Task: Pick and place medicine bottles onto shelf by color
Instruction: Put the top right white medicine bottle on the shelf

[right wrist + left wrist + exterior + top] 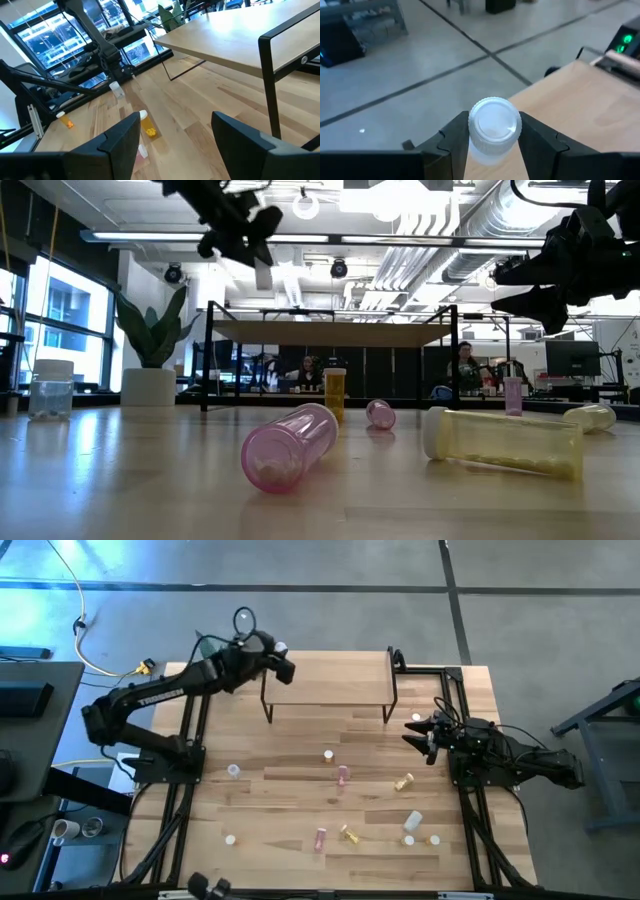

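Observation:
My left gripper [282, 660] is raised at the far left corner of the shelf [330, 680], shut on a white medicine bottle [495, 120]. The shelf is a light-wood board on black legs standing on the table's far side. The other bottles are spread over the table's near half: a pink one [290, 445] and a yellow one [505, 442] lie on their sides, and an orange one [327, 754] stands upright. My right gripper [415, 730] waits open and empty at the table's right, beside the shelf's right legs. My left gripper pinches the white bottle between its two fingers [455, 140], on the body just below the ribbed cap [490, 150]. The fingers reach out slanting slightly downward from the table's left. The bottle is lifted clear, its cap top showing, beside the shelf's light-wood board [580, 115].
A white bottle [416, 718] stands just ahead of my right gripper. Another white bottle and an orange one stand at the near left, and several bottles are at the near right [412, 820]. The shelf's black legs [266, 700] stand below my left gripper.

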`<state>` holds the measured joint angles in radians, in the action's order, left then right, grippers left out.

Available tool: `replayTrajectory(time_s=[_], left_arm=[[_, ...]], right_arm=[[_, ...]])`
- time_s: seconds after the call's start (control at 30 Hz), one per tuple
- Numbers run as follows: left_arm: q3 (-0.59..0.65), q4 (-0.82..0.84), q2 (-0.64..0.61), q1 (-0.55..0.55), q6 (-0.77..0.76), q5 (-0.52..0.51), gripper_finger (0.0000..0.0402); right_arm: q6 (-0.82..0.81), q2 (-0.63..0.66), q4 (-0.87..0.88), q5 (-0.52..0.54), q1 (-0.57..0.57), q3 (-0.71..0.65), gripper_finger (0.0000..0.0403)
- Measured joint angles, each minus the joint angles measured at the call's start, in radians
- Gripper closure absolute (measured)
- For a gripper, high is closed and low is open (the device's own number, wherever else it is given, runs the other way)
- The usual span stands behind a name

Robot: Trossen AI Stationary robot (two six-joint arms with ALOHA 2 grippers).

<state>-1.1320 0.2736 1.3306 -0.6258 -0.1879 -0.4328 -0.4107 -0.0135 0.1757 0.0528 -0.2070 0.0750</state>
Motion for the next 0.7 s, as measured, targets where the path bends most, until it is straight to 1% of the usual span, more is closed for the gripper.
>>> replayTrajectory(time_s=[0.07,0.2,0.33,0.53,0.7], left_arm=[[-0.012,0.002,0.036,-0.009,-0.002,0.014,0.0264],[-0.03,0.006,0.108,-0.018,-0.001,0.009,0.0264],[-0.057,0.061,0.164,-0.03,0.0,0.006,0.0264],[-0.061,0.097,0.187,-0.054,-0.044,0.005,0.0264],[-0.061,0.1,0.187,-0.056,-0.047,0.003,0.0264]], right_arm=[[0.0,0.0,0.0,0.0,0.0,0.0,0.0167],[0.0,0.0,0.0,0.0,0.0,0.0,0.0167],[0.0,0.0,0.0,0.0,0.0,0.0,0.0167],[0.0,0.0,0.0,0.0,0.0,0.0,0.0167],[0.0,0.0,0.0,0.0,0.0,0.0,0.0167]])
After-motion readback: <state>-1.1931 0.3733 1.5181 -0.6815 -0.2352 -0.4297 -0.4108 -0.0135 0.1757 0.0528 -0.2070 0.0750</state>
